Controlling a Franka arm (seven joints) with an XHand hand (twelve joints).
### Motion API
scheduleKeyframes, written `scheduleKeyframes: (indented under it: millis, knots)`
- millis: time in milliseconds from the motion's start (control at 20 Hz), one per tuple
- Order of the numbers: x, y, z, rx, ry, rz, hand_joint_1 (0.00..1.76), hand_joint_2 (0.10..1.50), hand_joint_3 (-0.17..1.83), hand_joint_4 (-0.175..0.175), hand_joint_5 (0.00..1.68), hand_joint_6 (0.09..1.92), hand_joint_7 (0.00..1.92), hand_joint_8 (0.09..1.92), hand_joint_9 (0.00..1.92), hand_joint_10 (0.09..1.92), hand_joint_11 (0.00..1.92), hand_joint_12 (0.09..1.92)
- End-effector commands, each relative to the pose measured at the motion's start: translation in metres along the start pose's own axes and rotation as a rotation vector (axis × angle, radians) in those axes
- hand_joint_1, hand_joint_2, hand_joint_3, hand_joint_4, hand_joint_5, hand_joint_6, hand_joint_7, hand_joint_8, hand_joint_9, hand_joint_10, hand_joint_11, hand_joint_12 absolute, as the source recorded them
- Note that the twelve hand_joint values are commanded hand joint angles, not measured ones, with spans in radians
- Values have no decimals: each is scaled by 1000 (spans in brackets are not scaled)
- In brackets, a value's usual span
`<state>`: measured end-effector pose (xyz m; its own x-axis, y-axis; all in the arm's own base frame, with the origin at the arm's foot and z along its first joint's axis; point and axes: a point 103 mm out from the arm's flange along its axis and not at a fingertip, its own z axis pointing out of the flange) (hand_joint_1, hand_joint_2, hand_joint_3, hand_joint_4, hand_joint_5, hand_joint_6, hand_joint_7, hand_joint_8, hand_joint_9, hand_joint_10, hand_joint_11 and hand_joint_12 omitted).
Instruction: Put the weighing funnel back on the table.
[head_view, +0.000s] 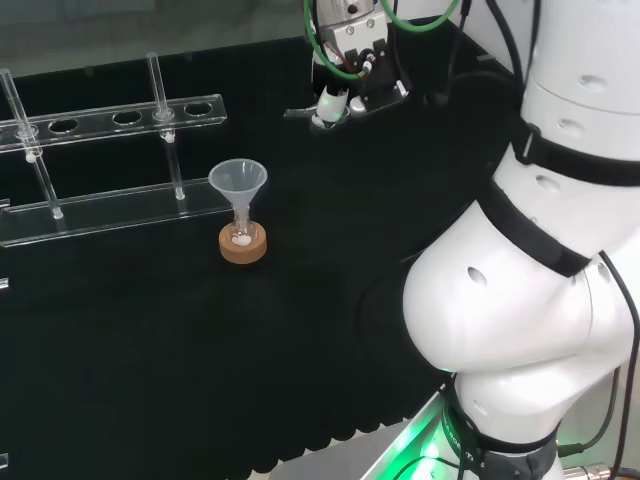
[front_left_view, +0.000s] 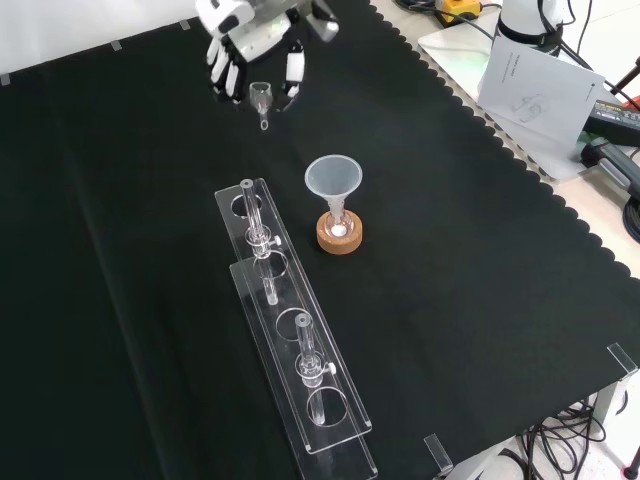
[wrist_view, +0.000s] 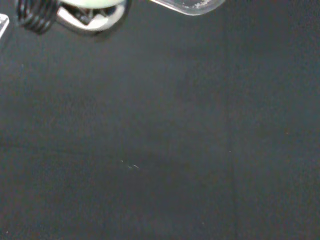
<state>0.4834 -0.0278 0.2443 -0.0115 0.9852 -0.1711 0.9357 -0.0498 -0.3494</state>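
Fingers (front_left_view: 293, 68) of the hand (front_left_view: 250, 35) curl around the small clear weighing funnel (front_left_view: 262, 98) at the front view's top, stem downward, well apart from the big funnel (front_left_view: 333, 180) on its cork ring (front_left_view: 339, 235).

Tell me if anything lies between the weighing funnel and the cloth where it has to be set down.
Nothing visible does. The hand holds the weighing funnel over bare black cloth. The funnel on its cork ring and the tube rack stand well apart, nearer in the front view.
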Motion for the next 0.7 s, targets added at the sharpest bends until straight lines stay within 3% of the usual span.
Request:
scheduleKeyframes:
  millis: [50,300,400,700]
  knots:
    - [3,43,19,28,-22,-40,1075,709,676,175,1132,929,570,681,898,413,655,1138]
    - [9,59,34,53,-30,-52,1075,710,676,175,1132,930,570,681,897,412,655,1137]
    - [11,65,40,65,1,-55,1075,710,676,175,1132,930,570,681,896,412,655,1137]
    - [17,81,58,92,-30,-72,1075,710,676,175,1131,930,570,681,895,411,655,1137]
